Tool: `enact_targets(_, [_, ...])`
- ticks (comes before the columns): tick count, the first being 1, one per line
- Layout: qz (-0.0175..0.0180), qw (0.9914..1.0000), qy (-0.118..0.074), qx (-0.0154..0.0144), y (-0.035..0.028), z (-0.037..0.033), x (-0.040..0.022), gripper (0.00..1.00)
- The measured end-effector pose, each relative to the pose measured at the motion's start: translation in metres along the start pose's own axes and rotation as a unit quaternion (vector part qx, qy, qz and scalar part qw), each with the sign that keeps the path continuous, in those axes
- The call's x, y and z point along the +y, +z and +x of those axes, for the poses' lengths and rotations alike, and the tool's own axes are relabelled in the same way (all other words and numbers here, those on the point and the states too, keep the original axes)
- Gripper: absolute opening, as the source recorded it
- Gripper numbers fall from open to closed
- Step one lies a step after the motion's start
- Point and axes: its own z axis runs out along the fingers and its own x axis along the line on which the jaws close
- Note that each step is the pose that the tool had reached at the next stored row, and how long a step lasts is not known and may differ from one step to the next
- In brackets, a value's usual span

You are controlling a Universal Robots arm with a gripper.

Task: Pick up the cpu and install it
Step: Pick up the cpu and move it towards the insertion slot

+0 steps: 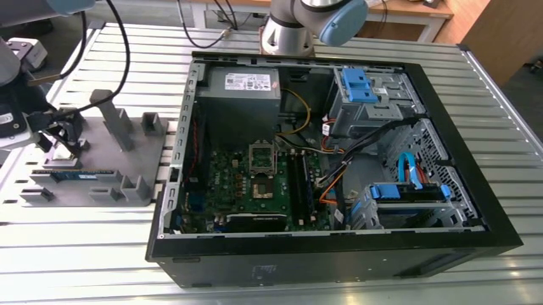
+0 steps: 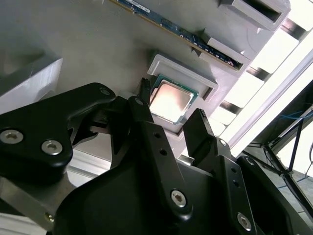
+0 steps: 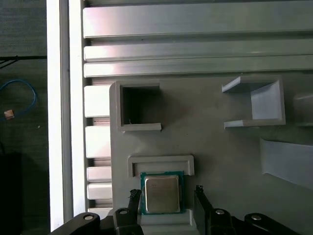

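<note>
The cpu (image 3: 161, 194) is a small square chip with a shiny silver top, lying flat in a pale holder (image 3: 160, 163) on the grey fixture plate (image 1: 110, 168). In both wrist views my gripper (image 3: 166, 193) hangs just over it, open. One black finger (image 2: 145, 100) stands on one side of the cpu (image 2: 169, 101) and the other finger (image 2: 199, 128) on the opposite side, with small gaps showing. In the exterior view the gripper (image 1: 61, 145) is at the far left, above the plate. The silver socket frame (image 1: 261, 166) sits on the green motherboard inside the case.
A blue-green memory stick (image 1: 81, 173) lies in the plate's holders close to the gripper. Grey upright brackets (image 1: 114, 117) rise from the plate. The open black computer case (image 1: 339, 248) fills the middle of the slatted metal table, with cables and blue drive bays (image 1: 360, 86) inside.
</note>
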Motion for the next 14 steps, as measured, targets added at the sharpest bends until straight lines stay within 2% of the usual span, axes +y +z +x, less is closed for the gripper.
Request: enact_targets(14, [0.0005,0.99987,-0.016,0.0007,0.0107,0.0014,0.0038,0.54])
